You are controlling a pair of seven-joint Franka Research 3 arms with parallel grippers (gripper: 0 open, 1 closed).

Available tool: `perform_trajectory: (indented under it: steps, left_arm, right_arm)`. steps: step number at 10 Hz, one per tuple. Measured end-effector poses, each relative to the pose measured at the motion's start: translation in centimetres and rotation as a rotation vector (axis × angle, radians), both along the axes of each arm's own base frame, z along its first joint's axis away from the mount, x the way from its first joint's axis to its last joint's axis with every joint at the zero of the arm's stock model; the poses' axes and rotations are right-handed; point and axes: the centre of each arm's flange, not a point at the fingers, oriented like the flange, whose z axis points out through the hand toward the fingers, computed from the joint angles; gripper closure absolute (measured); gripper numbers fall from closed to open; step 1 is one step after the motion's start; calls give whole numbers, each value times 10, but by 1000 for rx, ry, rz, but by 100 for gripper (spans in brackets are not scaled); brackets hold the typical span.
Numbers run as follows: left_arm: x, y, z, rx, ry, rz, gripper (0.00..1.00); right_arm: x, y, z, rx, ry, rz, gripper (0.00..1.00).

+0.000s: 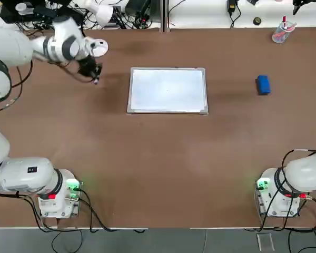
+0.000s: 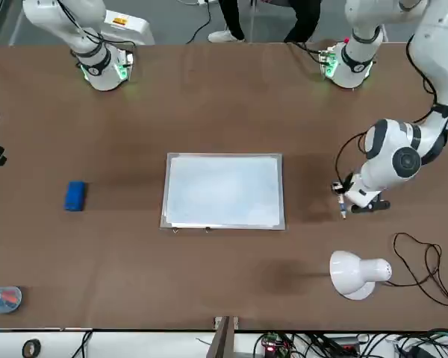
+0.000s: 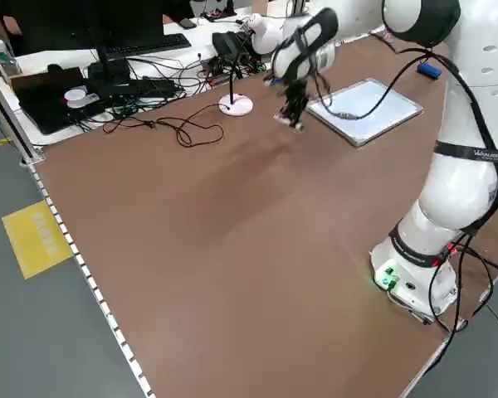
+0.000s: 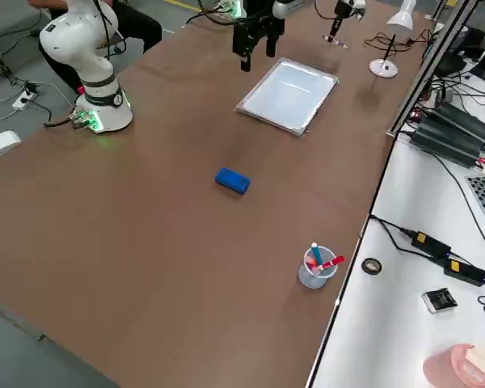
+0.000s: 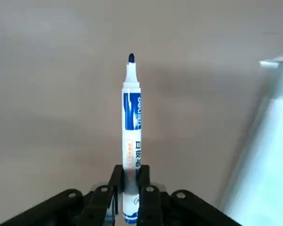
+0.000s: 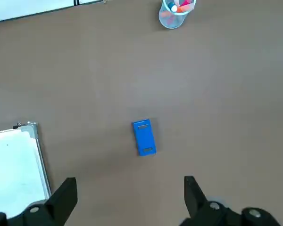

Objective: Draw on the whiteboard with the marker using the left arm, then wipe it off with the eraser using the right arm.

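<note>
At upper left of the top view, the left gripper (image 1: 95, 74) is clamping the marker (image 5: 131, 141), uncapped tip out, just left of the whiteboard (image 1: 167, 89), which is looking blank. Drawing is not yet begun; next the tip probably needs carrying over the board and lowering onto it. The right gripper (image 6: 127, 200) is hanging wide open and empty, the eraser (image 6: 144, 137) lying beyond it. Only the left wrist view is showing the grip up close; only the right side view is showing the right gripper hanging near the board.
</note>
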Motion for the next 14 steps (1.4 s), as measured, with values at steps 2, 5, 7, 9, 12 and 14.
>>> perform_trajectory:
  steps: [2,5,7,9,12,14]
  left_arm:
    - [6,-40,41,-115,73,102,82]
    - [6,-94,59,-317,209,280,82]
    - [4,-130,48,-441,343,401,82]
    - [3,-160,31,-568,486,507,82]
    - [-1,-187,-1,-726,679,653,82]
    - [-6,-200,-24,-798,791,741,82]
  right_arm:
    - [0,0,0,0,0,0,0]
    - [0,0,0,0,0,0,0]
    - [0,0,-1,0,1,0,0]
    - [0,0,-1,0,2,0,0]
    - [0,0,-2,0,4,0,0]
    - [0,0,-2,0,5,0,0]
